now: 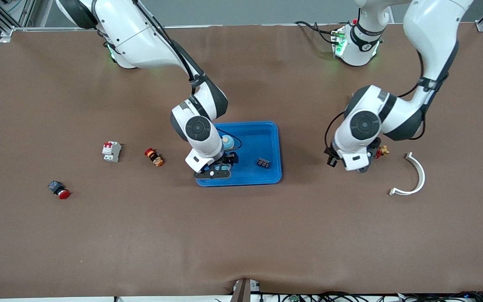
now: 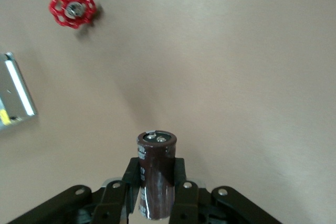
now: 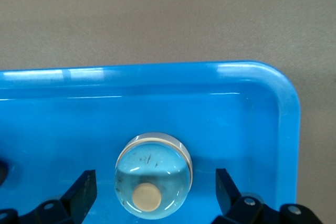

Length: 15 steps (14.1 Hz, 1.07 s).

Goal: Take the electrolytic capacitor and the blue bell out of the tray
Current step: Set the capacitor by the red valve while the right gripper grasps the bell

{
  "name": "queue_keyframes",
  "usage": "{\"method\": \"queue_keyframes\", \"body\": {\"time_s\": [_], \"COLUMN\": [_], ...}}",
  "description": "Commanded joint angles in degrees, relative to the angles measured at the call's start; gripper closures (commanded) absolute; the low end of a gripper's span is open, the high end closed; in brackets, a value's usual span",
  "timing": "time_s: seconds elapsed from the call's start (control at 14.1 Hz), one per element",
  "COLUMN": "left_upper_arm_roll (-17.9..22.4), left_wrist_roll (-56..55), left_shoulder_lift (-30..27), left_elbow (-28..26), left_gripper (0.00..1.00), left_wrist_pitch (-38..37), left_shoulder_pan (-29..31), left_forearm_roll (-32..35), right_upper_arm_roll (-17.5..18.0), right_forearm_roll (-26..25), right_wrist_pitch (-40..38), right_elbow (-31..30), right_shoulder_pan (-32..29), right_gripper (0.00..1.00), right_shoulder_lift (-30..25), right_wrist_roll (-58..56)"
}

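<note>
Capacitor (image 2: 156, 178) is out of the tray (image 1: 266, 138): the left gripper (image 2: 156, 203) pinches it upright between its fingers, over bare table toward the left arm's end, well apart from the tray and near a small red-handled valve (image 2: 72, 7). It does not look set down yet, though contact with the table is hard to judge, so this half is nearly done, not finished. Bell (image 3: 153, 181) is in the tray, close to the corner nearest the right arm; the wrist view shows its round dome with a button on top. Right gripper (image 3: 155, 195) is low over it, jaws spread wide, one finger on each side of the dome, neither touching. So the bell half is at pre-grasp only: close, lift and carry out are all left, as I read it. A small black block (image 1: 263, 162) also lies in the tray, not part of the task. On the table: a white breaker (image 1: 111, 151), an orange-black part (image 1: 154, 157), a red pushbutton (image 1: 59, 190) toward the right arm's end, and a white curved piece (image 1: 413, 176) beyond the left gripper's spot toward the table's edge.
</note>
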Motion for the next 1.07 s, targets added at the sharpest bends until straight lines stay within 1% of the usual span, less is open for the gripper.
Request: {"method": "queue_keyframes", "body": {"time_s": [0.0, 0.07, 0.14, 0.36, 0.43, 0.64, 0.78, 0.85, 0.92, 1.0], "left_upper_arm_roll": [-8.48, -10.25, -10.53, -10.27, -10.27, -10.18, -10.18, -10.18, -10.18, -10.09], "left_wrist_roll": [2.69, 3.48, 4.44, 5.06, 5.07, 5.07, 4.98, 4.72, 4.89, 5.06], "left_shoulder_lift": [-3.37, -3.37, -3.29, -2.76, -2.85, -2.76, -2.5, -2.5, -2.15, -1.8], "left_elbow": [-5.55, -6.52, -7.05, -7.93, -8.72, -11.97, -15.64, -17.93, -18.47, -18.57], "left_gripper": [1.0, 1.0, 1.0, 1.0, 1.0, 1.0, 1.0, 1.0, 1.0, 1.0], "left_wrist_pitch": [0.39, 0.39, 0.48, 0.57, 0.65, 4.68, 9.94, 14.06, 14.97, 14.98], "left_shoulder_pan": [10.83, 13.3, 14.28, 14.55, 15.86, 17.89, 20.95, 22.88, 24.21, 24.31], "left_forearm_roll": [-1.39, -1.31, -1.04, -0.6, -0.25, 1.24, 4.12, 5.88, 6.16, 6.43], "right_upper_arm_roll": [-0.55, -0.55, -0.55, -0.55, -0.55, -0.55, -0.55, -0.55, -0.55, -0.55], "right_forearm_roll": [-0.9, -0.9, -0.9, -0.9, -0.9, -0.9, -0.99, -1.25, -1.26, -1.26], "right_wrist_pitch": [-0.24, -0.24, -0.24, -0.24, -0.24, -0.24, -0.24, -0.24, -0.15, -0.15], "right_elbow": [1.2, 1.2, 1.2, 1.2, 1.2, 1.2, 1.2, 1.29, 1.29, 1.29], "right_shoulder_pan": [1.19, 1.62, 1.72, 1.8, 1.8, 1.98, 2.07, 2.07, 2.07, 2.07], "right_gripper": [0.0, 0.0, 0.0, 0.0, 0.0, 0.0, 0.01, 0.07, 0.12, 0.21], "right_shoulder_lift": [1.42, 1.59, 1.59, 1.77, 1.77, 2.03, 2.12, 2.38, 2.47, 2.56], "right_wrist_roll": [1.17, 1.17, 1.17, 1.17, 1.17, 1.17, 1.17, 1.17, 1.17, 1.17]}}
